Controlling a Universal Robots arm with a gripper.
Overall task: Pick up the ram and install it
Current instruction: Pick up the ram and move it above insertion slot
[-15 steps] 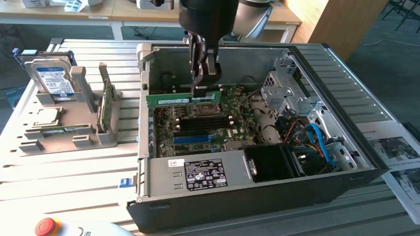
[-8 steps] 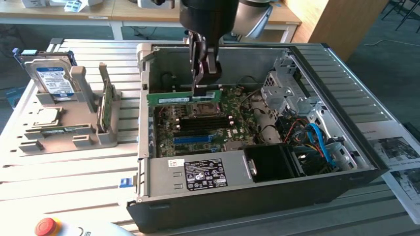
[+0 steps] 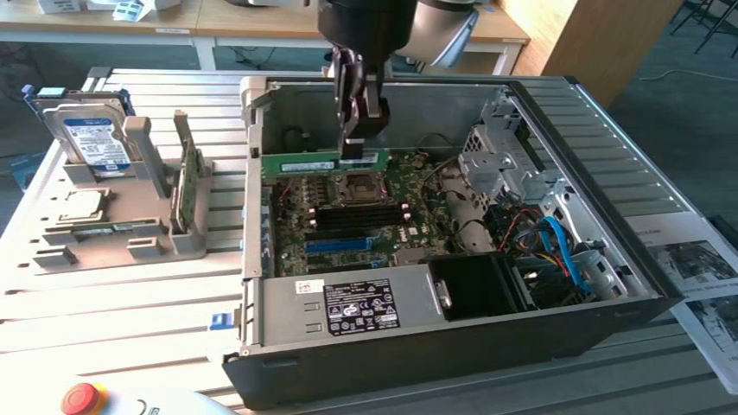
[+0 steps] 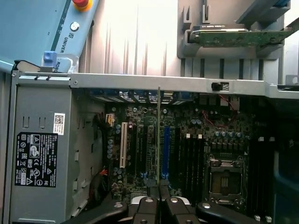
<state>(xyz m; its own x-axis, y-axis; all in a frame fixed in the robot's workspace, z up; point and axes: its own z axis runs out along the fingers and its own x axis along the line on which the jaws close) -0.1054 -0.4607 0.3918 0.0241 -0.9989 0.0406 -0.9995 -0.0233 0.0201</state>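
The ram (image 3: 311,162) is a long, thin green stick with a pale label, hanging level above the motherboard (image 3: 346,220) inside the open computer case (image 3: 600,130). My gripper (image 3: 359,145) comes down from above and is shut on the ram near its end on the exterior view's right. In the wrist view the ram (image 4: 159,140) shows edge-on as a thin upright line rising from between my gripper (image 4: 159,198), over the board's expansion slots (image 4: 191,158) and beside a blue slot strip (image 4: 166,149).
A grey stand on the exterior view's left holds a hard drive (image 3: 92,138), a broader green card (image 3: 185,186) and a processor (image 3: 75,206). Inside the case are the CPU socket (image 3: 355,186), power supply (image 3: 358,307) and blue cables (image 3: 565,251). A red stop button (image 3: 83,398) sits near the front.
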